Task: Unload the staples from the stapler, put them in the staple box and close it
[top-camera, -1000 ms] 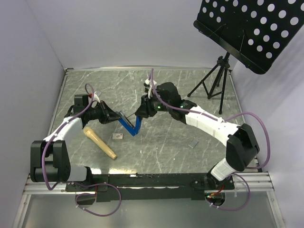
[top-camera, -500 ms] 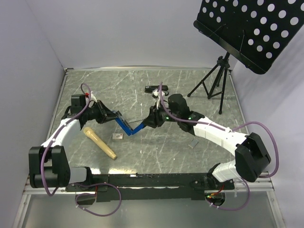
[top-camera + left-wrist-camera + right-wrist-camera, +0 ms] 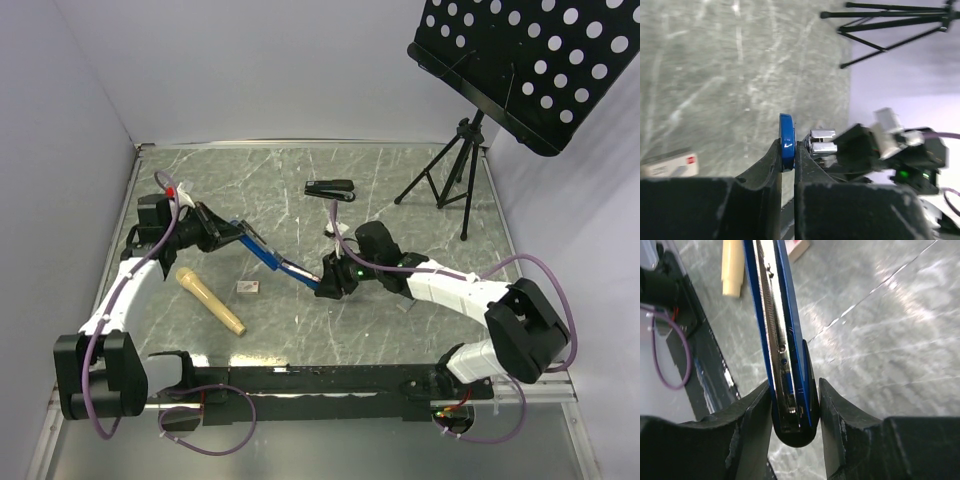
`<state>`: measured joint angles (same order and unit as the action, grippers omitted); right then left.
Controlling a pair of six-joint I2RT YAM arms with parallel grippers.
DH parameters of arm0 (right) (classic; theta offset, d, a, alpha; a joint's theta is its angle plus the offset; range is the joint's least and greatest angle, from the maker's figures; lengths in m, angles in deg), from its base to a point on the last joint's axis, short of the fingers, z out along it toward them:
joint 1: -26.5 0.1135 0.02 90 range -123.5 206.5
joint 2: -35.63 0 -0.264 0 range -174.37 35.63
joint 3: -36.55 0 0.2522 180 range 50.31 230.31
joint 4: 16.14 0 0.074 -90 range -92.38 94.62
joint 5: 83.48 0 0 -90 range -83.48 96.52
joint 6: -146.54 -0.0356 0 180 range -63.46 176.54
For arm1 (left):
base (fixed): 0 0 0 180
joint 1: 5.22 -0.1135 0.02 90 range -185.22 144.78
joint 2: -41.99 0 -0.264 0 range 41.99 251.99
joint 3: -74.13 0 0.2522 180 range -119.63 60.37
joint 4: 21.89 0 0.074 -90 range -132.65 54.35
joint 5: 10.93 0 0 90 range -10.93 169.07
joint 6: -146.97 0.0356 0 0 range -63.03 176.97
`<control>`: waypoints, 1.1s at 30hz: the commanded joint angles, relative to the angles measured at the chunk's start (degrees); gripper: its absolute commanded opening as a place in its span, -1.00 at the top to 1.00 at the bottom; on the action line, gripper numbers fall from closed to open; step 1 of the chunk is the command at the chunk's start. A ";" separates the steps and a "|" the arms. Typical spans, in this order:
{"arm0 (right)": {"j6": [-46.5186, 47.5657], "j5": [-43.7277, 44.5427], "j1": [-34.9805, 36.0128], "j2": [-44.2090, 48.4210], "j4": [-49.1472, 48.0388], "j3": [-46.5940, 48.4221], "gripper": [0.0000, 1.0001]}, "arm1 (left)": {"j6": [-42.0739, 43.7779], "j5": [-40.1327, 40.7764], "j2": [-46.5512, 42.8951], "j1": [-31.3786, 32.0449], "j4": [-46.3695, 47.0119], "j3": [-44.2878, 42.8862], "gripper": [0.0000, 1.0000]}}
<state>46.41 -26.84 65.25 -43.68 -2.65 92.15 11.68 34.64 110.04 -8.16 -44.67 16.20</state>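
Observation:
A blue stapler [image 3: 280, 260] is spread open in a long line between my two grippers, well above the table. My left gripper [image 3: 243, 233] is shut on its far-left end, whose blue edge shows between the fingers in the left wrist view [image 3: 786, 142]. My right gripper [image 3: 322, 281] is partly open around the other end. The right wrist view shows that half [image 3: 782, 330] with its metal channel and spring facing the camera, set between the fingers [image 3: 757, 405]. I cannot make out any loose staples.
A black stapler [image 3: 330, 187] lies at the back centre. A small tan-and-white box [image 3: 248, 287] and a tan wooden cylinder [image 3: 210, 302] lie near the front left. A music stand's tripod [image 3: 450, 170] stands at the back right.
My right gripper has moved toward the near side and down, swinging its half of the blue stapler from partly open to spread out flat. My left gripper moved up a little.

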 commanded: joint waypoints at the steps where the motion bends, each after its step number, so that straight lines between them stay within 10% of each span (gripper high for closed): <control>1: 0.46 -0.82 0.02 -1.55 1.07 -0.54 0.08 | -7.96 -5.58 -2.92 -0.49 8.57 -0.14 0.98; 12: -1.21 -0.74 0.37 -5.42 -8.60 -0.27 -0.34 | -18.50 -9.72 -5.91 -0.31 24.92 9.17 0.98; 23: 0.38 1.01 1.86 2.31 -8.51 1.66 -0.72 | -15.44 -6.12 -7.76 -0.31 21.34 10.33 0.98; 33: 16.87 33.26 13.97 0.13 -7.37 7.01 -0.82 | -19.74 -1.55 -7.49 -0.31 17.54 9.89 0.98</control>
<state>52.68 -6.45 75.15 -41.69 -7.72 95.78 -2.95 32.96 103.92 -8.31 -29.83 27.99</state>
